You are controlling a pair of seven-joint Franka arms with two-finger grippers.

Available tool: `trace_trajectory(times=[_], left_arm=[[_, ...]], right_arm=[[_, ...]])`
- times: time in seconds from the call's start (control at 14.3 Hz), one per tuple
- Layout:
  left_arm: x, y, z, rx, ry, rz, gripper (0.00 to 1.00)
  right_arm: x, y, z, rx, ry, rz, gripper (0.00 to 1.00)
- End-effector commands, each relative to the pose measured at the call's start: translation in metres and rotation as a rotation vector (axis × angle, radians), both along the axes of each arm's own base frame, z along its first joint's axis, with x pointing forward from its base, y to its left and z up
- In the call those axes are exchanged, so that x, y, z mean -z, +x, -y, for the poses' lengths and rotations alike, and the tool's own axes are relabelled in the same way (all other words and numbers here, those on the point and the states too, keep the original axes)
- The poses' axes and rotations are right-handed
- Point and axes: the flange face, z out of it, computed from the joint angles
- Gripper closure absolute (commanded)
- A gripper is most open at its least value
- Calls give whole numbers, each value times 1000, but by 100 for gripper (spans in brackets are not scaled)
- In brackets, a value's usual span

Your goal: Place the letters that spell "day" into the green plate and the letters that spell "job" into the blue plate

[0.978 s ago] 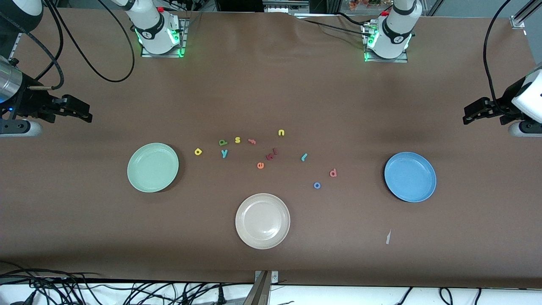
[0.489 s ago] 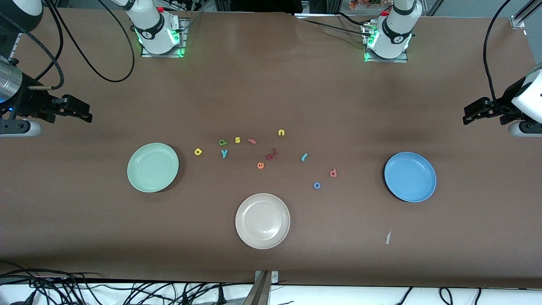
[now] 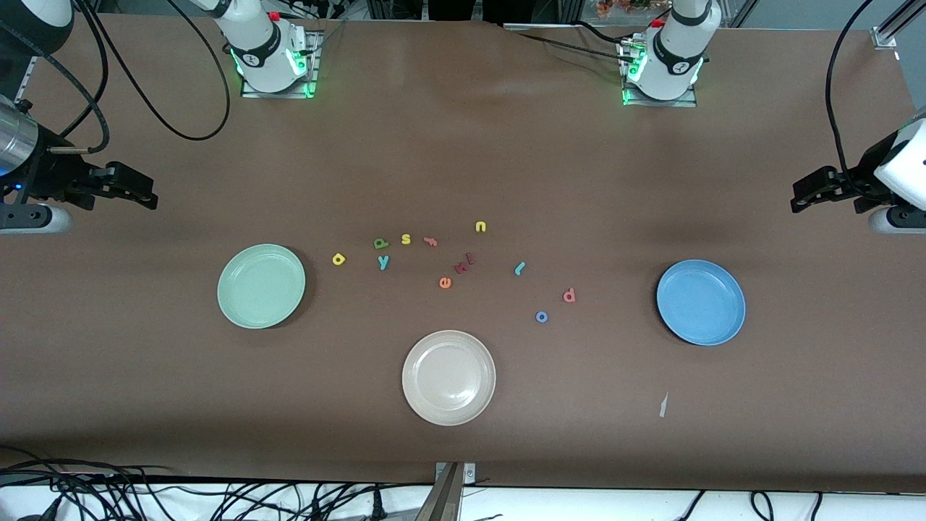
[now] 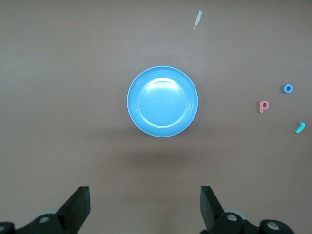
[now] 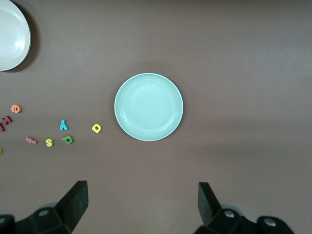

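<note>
Front view shows every letter loose on the table between the green plate (image 3: 261,286) and the blue plate (image 3: 700,302). Nearer the green plate lie the yellow a (image 3: 338,259), green d (image 3: 380,243) and teal y (image 3: 383,262); toward the blue plate lie the teal j (image 3: 519,268), pink b (image 3: 569,295) and blue o (image 3: 541,316). Both arms wait: the left gripper (image 4: 145,207) hangs over the table by the blue plate, the right gripper (image 5: 142,204) by the green plate, fingers spread wide and empty. These foam pieces look light, soft and thin, so a pinch across a straight stroke seems safest; they could skid.
</note>
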Motion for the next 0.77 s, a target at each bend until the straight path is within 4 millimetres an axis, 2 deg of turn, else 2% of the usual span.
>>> trace_trajectory(times=[0.0, 0.07, 0.28, 0.49, 0.7], left_arm=[[21, 9, -4, -54, 10, -36, 0], [29, 13, -5, -133, 14, -46, 0], [62, 25, 8, -136, 12, -93, 0], [118, 46, 61, -76, -17, -125, 0], [173, 61, 118, -8, -47, -108, 0]], right_arm=[[-5, -2, -5, 4, 5, 2, 0], [-5, -2, -7, 1, 5, 2, 0], [-2, -1, -13, -5, 9, 2, 0], [24, 14, -37, -38, 4, -9, 0], [63, 31, -63, -71, -9, -28, 0]])
